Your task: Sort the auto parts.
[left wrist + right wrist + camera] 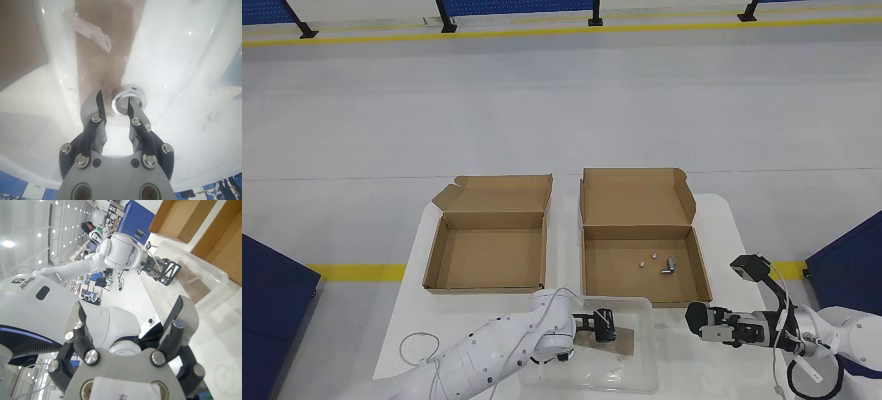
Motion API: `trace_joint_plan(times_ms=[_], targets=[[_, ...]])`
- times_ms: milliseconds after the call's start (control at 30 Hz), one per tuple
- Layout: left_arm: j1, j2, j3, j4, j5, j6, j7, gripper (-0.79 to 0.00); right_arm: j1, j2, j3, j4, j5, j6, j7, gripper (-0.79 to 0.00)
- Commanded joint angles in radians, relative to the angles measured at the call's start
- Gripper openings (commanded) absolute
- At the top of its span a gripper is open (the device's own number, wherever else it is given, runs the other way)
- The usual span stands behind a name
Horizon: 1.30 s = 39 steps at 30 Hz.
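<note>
Top view: two open brown cardboard boxes (487, 255) on white surface (564, 250); small metal parts (669, 266) in the right one.
Left wrist view: left tool (114, 96) spread, one finger inside polished metal ring (126, 93) in clear plastic bin (170, 56).
Right wrist view: right tool (130, 303) spread, holding nothing, right of the bin.

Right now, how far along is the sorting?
Done: three small parts in the right box. In hand: left gripper in the bin, one finger through a ring, not clamped. Left: lift and box that ring; left box has no parts; right gripper open.

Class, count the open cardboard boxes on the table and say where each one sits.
2: left box, bare inside; right box beside it, holding small parts. None seems hidden.
</note>
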Motion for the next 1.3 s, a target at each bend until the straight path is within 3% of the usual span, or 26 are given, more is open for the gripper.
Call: trace_joint_plan(times_ms=[0, 200, 467, 567, 967, 1267], targets=[[0.000, -0.002, 0.000, 0.005, 0.001, -0.002, 0.003, -0.542, 0.000, 0.000, 0.000, 0.000, 0.000, 0.000, 0.000, 0.000], [-0.001, -0.009, -0.002, 0.018, 0.002, -0.007, 0.008, -0.542, 0.000, 0.000, 0.000, 0.000, 0.000, 0.000, 0.000, 0.000], [-0.001, -0.018, 0.000, 0.031, 0.007, -0.009, 0.009, -0.613, 0.000, 0.000, 0.000, 0.000, 0.000, 0.000, 0.000, 0.000], [0.000, -0.020, -0.001, 0.037, 0.007, -0.010, 0.012, -0.785, 0.000, 0.000, 0.000, 0.000, 0.000, 0.000, 0.000, 0.000], [0.010, -0.018, -0.028, 0.027, 0.017, 0.003, 0.024, -0.785, 0.000, 0.000, 0.000, 0.000, 0.000, 0.000, 0.000, 0.000], [0.022, 0.013, -0.083, -0.076, -0.023, -0.009, -0.017, -0.785, 0.000, 0.000, 0.000, 0.000, 0.000, 0.000, 0.000, 0.000]])
